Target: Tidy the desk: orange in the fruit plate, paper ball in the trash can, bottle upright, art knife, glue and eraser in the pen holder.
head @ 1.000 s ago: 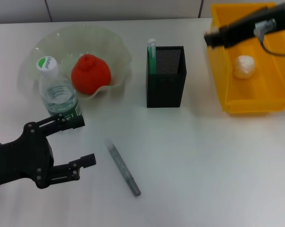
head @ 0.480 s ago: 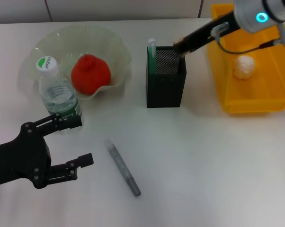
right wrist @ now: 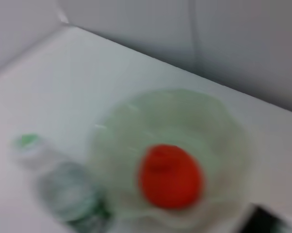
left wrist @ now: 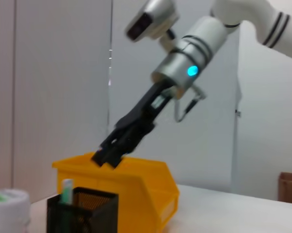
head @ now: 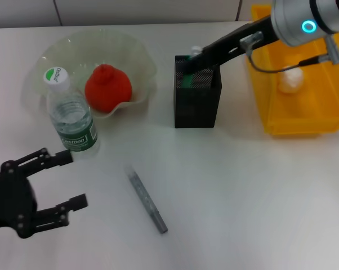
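The orange [head: 107, 87] lies in the pale-green fruit plate [head: 133, 53]; it also shows in the right wrist view [right wrist: 170, 175]. The bottle [head: 72, 118] stands upright beside the plate. The paper ball [head: 290, 79] lies in the yellow trash can [head: 296, 126]. The grey art knife [head: 147, 202] lies flat on the desk. The black mesh pen holder [head: 197, 107] holds a green-and-white glue stick [left wrist: 67, 190]. My right gripper [head: 195, 59] hovers over the pen holder's far rim. My left gripper [head: 74, 179] is open and empty, low at the front left, short of the bottle. The eraser is out of view.
The white desk [head: 242, 197] stretches from the knife to the front right. The pen holder stands between the plate and the trash can. A pale wall runs along the desk's far edge.
My right arm has swung left from above the trash can to over the pen holder. My left gripper has drawn back from the bottle toward the front left.
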Action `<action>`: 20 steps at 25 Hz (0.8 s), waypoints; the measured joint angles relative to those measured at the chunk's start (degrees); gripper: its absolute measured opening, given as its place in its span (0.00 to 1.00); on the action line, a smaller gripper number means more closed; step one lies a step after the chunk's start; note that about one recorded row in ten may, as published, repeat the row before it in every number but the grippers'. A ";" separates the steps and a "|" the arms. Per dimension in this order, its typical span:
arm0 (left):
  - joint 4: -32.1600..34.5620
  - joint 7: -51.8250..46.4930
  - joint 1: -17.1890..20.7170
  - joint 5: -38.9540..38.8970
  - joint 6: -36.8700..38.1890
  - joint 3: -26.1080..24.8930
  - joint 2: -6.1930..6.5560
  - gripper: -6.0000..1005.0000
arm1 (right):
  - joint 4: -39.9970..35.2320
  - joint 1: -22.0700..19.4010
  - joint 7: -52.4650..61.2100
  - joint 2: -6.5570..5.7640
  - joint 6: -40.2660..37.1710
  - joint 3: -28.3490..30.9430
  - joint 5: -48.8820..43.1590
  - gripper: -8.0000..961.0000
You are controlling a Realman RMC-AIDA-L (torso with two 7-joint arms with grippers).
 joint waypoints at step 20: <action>0.06 -0.26 2.08 0.07 0.36 -1.73 0.50 0.81 | 14.19 5.52 2.61 0.21 12.25 -26.83 3.64 0.85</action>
